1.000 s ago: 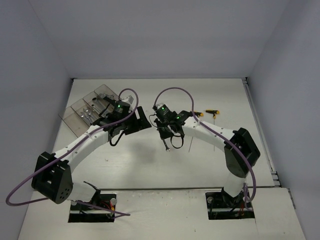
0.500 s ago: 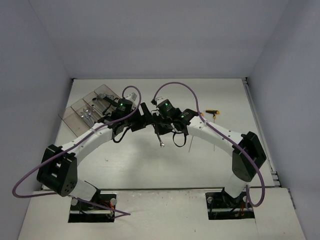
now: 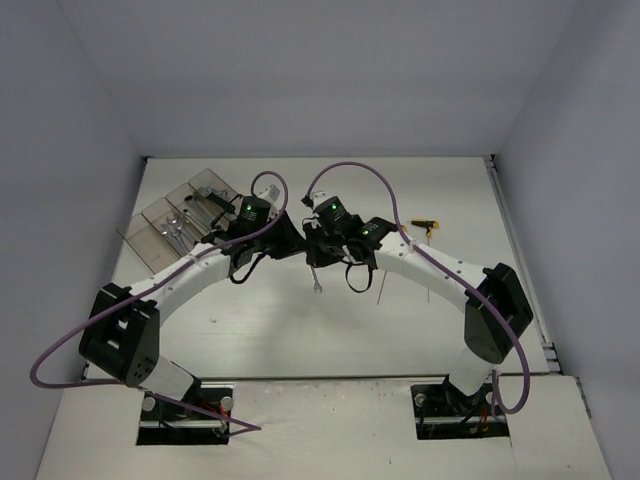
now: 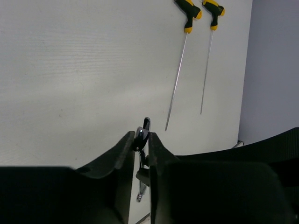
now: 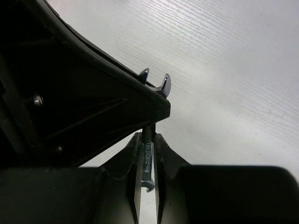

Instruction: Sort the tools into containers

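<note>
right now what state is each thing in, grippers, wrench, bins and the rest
wrench: off the table, clamped in both grippers at once
right gripper: shut on the wrench's shaft
left gripper: shut on the wrench near one end
containers: upright, open on top, silvery tools lying in some bins
yellow-handled drivers: lying flat side by side, apart, not held

Lab test cell — bare white walls (image 3: 320, 70)

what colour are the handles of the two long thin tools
The handles are black and yellow; the left wrist view shows them best.
</note>
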Robot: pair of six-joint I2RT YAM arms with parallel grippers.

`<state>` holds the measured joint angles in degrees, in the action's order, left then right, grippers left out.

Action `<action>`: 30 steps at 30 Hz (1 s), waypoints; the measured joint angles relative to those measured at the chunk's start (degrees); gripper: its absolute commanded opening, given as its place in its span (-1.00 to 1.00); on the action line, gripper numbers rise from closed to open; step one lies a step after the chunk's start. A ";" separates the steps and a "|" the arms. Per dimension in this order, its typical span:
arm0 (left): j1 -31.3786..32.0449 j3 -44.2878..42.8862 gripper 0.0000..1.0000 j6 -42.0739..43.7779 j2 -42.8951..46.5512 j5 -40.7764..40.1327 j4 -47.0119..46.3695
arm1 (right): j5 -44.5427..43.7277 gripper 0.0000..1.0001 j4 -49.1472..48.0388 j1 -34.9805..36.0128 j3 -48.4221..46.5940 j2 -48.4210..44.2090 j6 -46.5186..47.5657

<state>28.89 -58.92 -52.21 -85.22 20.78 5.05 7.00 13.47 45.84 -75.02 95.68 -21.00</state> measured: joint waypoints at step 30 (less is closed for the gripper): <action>-45.90 -26.23 -1.00 16.50 -13.51 2.90 22.96 | -3.16 -0.09 -0.97 -14.36 13.68 -13.80 0.56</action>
<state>-17.01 -85.16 -35.71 -98.73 23.68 28.02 3.84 12.50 31.48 -61.34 81.88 -20.44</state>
